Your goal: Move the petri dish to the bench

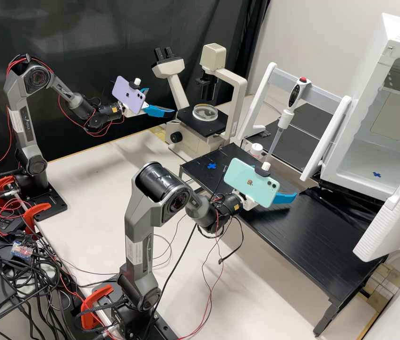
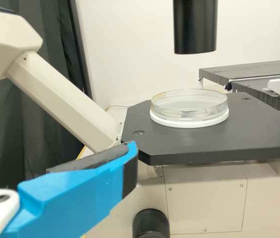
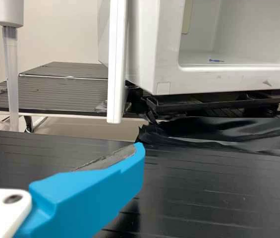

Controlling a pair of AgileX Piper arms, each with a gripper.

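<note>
Near the microscope, my left gripper (image 1: 161, 101) stands open, its blue fingers apart and holding nothing. The round clear petri dish (image 1: 205, 112) lies flat on the black microscope stage (image 1: 209, 126), just beyond those fingers. In the left wrist view the dish (image 2: 189, 105) rests on a white ring on the stage (image 2: 258, 131); one finger of the left gripper (image 2: 129, 158) is below and beside the stage's edge. My right gripper (image 1: 285, 198) is over the black bench (image 1: 303, 236). In the right wrist view the right gripper (image 3: 137, 158) has its pad bare, with nothing against it.
The microscope's eyepiece tube (image 2: 60, 94) and lens barrel (image 2: 195, 25) flank and overhang the dish. A pipette (image 1: 285, 118) leans on a white rack, beside a white-capped bottle (image 1: 256, 150). The white incubator (image 1: 351, 165) has its door open; a blue cross (image 1: 211, 166) marks the bench.
</note>
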